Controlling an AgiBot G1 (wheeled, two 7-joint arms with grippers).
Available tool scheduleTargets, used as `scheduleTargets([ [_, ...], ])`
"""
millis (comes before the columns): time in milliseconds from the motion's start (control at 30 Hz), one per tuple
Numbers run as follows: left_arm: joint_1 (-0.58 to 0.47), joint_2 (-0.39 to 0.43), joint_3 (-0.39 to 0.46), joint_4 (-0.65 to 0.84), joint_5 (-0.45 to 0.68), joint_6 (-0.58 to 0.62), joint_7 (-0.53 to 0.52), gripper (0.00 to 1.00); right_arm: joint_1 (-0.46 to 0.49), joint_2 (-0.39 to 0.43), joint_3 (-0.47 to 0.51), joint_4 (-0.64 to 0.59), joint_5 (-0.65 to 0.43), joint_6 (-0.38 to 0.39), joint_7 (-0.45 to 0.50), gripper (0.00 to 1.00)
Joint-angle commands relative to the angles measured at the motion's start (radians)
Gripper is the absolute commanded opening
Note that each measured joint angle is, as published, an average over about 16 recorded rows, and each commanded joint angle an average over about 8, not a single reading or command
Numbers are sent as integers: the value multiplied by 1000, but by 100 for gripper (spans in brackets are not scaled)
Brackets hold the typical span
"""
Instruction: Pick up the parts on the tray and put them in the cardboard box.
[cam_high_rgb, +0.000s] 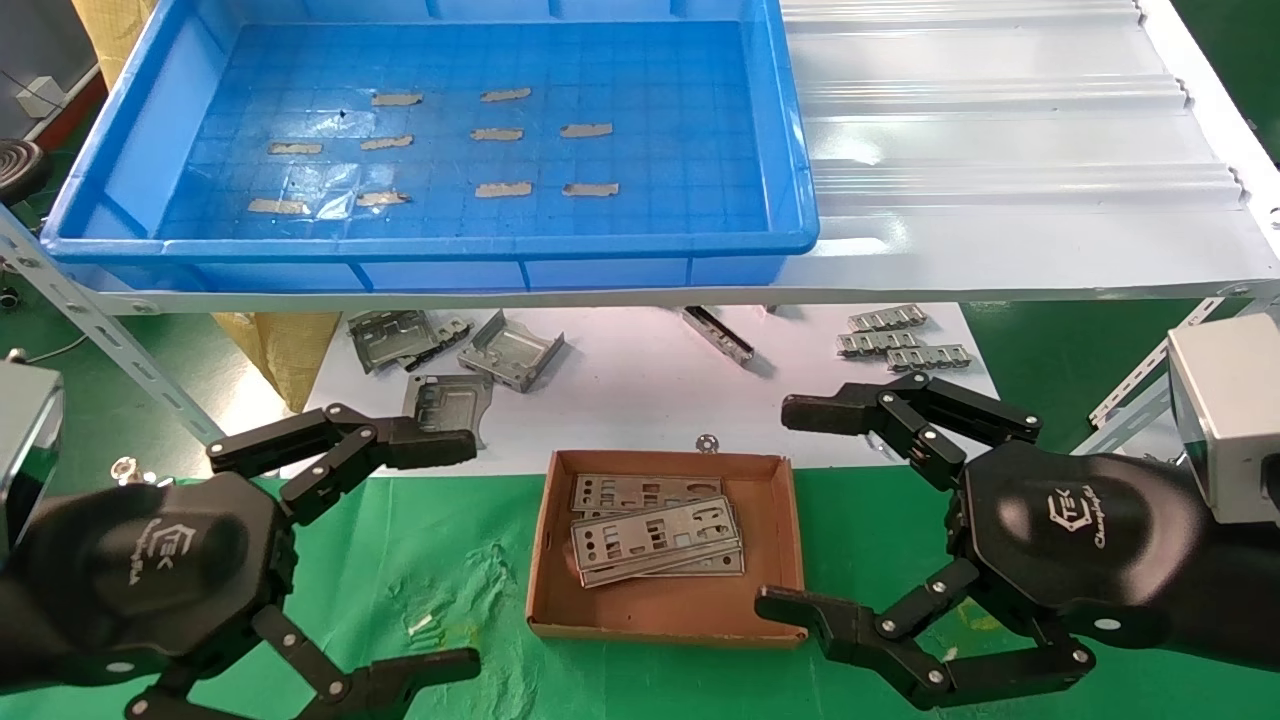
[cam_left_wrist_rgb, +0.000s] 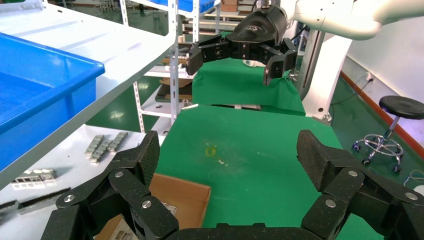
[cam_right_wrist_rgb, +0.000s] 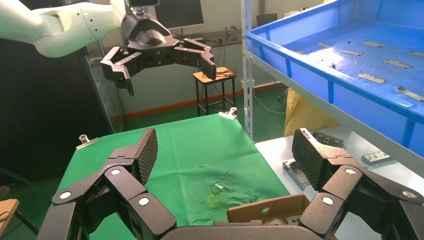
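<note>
Looking across the head view, you would have found the tray (cam_high_rgb: 790, 130) in the upper left of the frame holding nothing but scraps of beige tape (cam_high_rgb: 497, 133) on its gridded floor; no plate lay in it anywhere that showed. The parts (cam_high_rgb: 655, 537) sat as a loose stack inside the cardboard box (cam_high_rgb: 545, 560) at lower centre, resting on the green cloth (cam_high_rgb: 450, 560) of the counter. So, judging by what you could see, the job looked finished or very nearly so, with nothing left on the tray to fetch.

Your left claw (cam_high_rgb: 425, 555) hung at the lower left of the frame, spread wide and gripping nothing. Your right claw (cam_high_rgb: 800, 510) hung at the lower right, just beside the box, also spread wide and empty. Each wrist view confirmed its own fingers parted with only cloth and box edge between them.

Between tray shelf and box, on the white sheet (cam_high_rgb: 620, 390), lay bent grey brackets (cam_high_rgb: 510, 350) and small ridged strips (cam_high_rgb: 905, 340). You could fairly have left those alone, since they were not plates and were not on the tray.
</note>
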Motion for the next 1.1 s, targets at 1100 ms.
scheduleTargets([
  [1100, 0, 0, 0, 0, 0, 0, 0, 100, 0, 0, 0, 0, 0, 0, 0, 100],
])
